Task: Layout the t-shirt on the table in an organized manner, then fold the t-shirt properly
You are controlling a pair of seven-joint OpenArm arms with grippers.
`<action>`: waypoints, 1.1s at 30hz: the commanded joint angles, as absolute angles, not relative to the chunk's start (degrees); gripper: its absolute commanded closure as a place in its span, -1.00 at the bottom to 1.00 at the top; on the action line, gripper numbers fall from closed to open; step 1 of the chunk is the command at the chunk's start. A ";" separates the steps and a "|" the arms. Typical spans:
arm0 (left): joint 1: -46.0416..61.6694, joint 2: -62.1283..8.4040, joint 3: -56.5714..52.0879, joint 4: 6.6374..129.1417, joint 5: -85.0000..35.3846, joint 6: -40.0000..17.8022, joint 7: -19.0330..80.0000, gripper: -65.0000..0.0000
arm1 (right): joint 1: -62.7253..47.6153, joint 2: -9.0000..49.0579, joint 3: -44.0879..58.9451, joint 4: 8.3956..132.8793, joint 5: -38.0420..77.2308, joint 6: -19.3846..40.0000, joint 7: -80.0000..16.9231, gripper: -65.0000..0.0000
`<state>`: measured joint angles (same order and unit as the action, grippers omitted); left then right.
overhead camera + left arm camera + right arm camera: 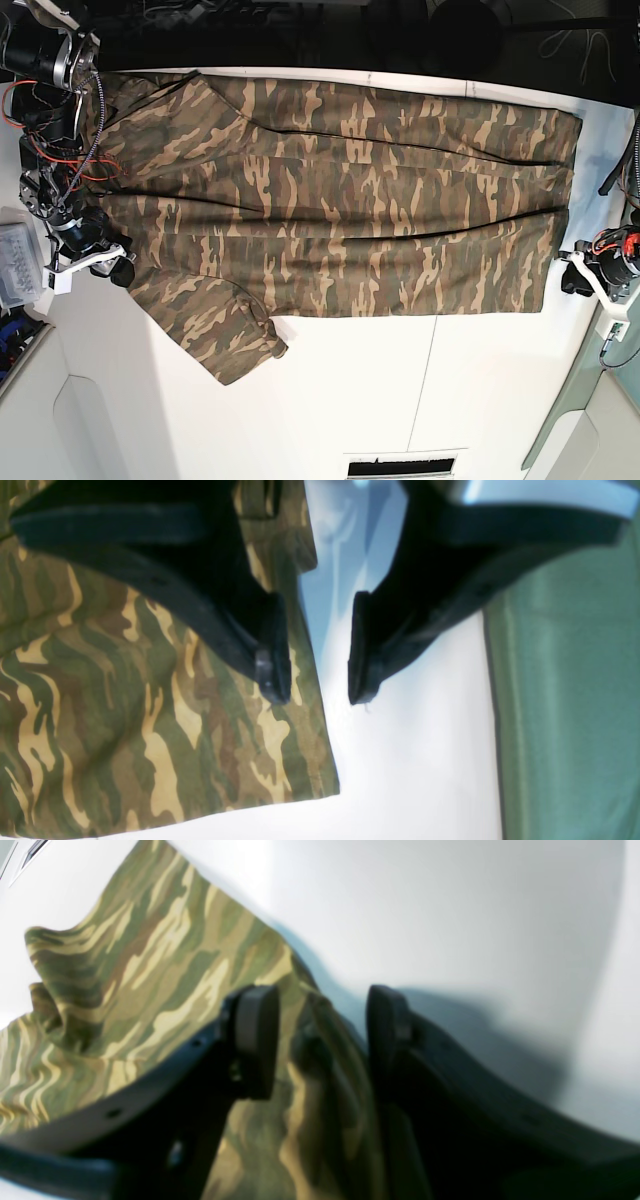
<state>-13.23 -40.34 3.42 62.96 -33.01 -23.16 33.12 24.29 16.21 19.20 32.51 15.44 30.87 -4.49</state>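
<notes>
The camouflage t-shirt [340, 210] lies spread across the white table [340, 400], collar end to the left, hem to the right, one sleeve [225, 335] angled toward the front. My right gripper [120, 268] sits at the shirt's left edge by that sleeve. In the right wrist view it [320, 1040] stands open, with a raised ridge of t-shirt [150, 965] between its fingers. My left gripper [568, 278] is at the hem's front corner. It [316, 687] is open: one finger over the t-shirt [125, 705], the other over bare table [415, 755].
A small clear plastic box [15, 265] stands at the far left edge. A thin dark seam [425, 385] crosses the tabletop, and a dark slot [400, 467] sits at its front edge. A green surface [570, 705] lies beyond the table's edge by the left gripper.
</notes>
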 commanded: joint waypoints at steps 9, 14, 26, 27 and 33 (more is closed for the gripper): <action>-14.59 -41.71 2.98 63.68 -32.16 -20.10 31.09 0.29 | 25.19 16.99 19.20 33.06 15.64 30.89 -4.51 0.11; -14.59 -41.54 2.98 63.29 -31.94 -17.28 31.09 0.29 | 25.19 16.99 19.20 33.06 15.64 30.89 -4.49 0.11; -14.96 -39.97 2.98 63.26 -31.14 -15.99 30.20 0.29 | 25.23 18.15 19.27 35.46 17.12 30.87 -4.49 0.11; -14.96 -39.66 2.98 63.26 -30.98 -15.66 30.20 0.29 | 25.21 18.28 19.27 35.64 17.15 30.85 -4.49 0.11; -14.94 -35.57 2.98 61.82 -28.67 -15.62 30.22 0.29 | 25.21 19.03 19.27 35.73 17.12 30.65 -4.51 0.11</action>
<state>-13.69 -34.35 3.42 61.21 -28.56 -15.70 31.20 23.68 17.96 19.20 34.63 16.43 30.48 -5.65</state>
